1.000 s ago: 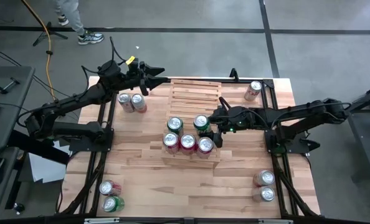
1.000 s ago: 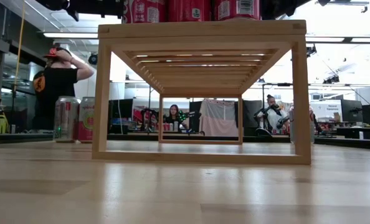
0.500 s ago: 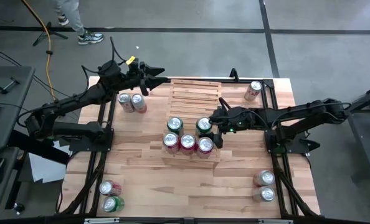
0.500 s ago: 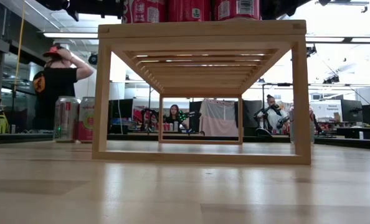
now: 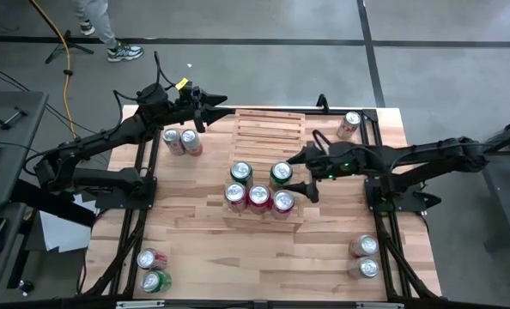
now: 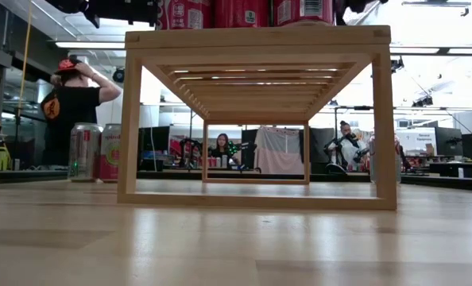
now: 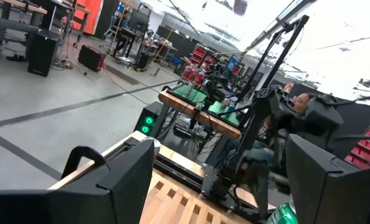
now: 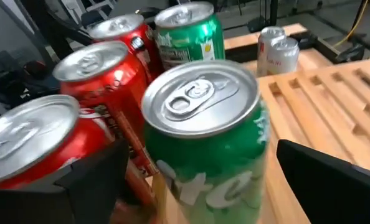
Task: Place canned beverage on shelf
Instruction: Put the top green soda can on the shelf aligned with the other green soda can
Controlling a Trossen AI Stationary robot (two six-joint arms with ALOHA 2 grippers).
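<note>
On shelf (image 5: pixel 268 129), green can (image 8: pixel 213 149), lettering unreadable

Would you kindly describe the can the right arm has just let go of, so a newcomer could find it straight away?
Start at the pale slatted shelf in the middle of the table. Five cans stand on it, three in a front row and two behind. It is the green can on the right of the back pair, directly before the open right pincer; its green neighbour stands farther from that pincer.

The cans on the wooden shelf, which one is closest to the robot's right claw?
The green can in the second row, on the right gripper's side. The open fingers sit either side of it; the other green can and the three red cans stand farther off.
</note>
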